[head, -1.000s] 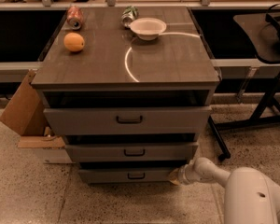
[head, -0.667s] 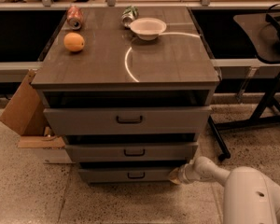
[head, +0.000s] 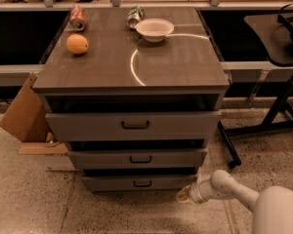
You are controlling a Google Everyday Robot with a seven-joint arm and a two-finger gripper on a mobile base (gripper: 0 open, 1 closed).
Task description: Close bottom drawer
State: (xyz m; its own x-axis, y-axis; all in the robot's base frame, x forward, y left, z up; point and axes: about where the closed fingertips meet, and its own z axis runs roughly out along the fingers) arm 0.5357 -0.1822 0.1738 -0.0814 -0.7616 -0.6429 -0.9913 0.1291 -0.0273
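The bottom drawer (head: 139, 183) is the slimmest grey-brown front at the base of the cabinet, with a small black bar handle (head: 142, 183). It stands out a little, with a dark gap above it. My gripper (head: 184, 194) is low near the floor, at the drawer's right front corner, on the end of my white arm (head: 234, 190) that comes in from the lower right. It sits against or very close to the drawer's right end.
The middle drawer (head: 136, 158) and top drawer (head: 133, 125) sit above. On the cabinet top are an orange (head: 77, 44), a white bowl (head: 155, 29) and two cans (head: 77, 17). A cardboard box (head: 24, 116) stands at the left, a black stand (head: 278, 91) at the right.
My gripper and arm have stayed at the drawer's right front corner, but have shifted a short way and turned a little. The drawer shows no clear movement.
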